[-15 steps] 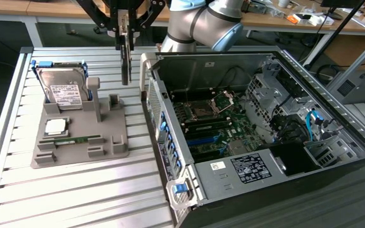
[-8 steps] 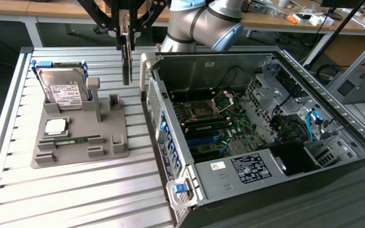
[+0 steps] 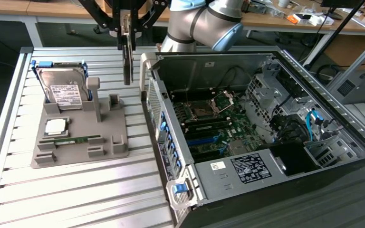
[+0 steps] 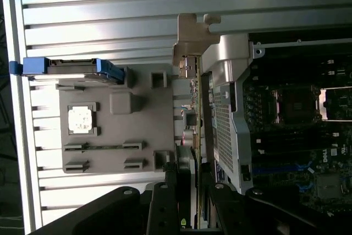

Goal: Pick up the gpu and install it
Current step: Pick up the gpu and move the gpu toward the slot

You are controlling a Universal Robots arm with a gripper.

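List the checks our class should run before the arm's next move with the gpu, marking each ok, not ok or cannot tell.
1. The pincer is shut on the gpu: ok.
2. The gpu hangs upright, apart from the grey tray: ok.
3. The gpu is above the open case: not ok, it hangs outside the case's side wall, on the tray's side.
4. The motherboard is exposed: ok.
5. The target slot is free: cannot tell.
6. The hard drive stands in the tray, apart from the gpu: ok.
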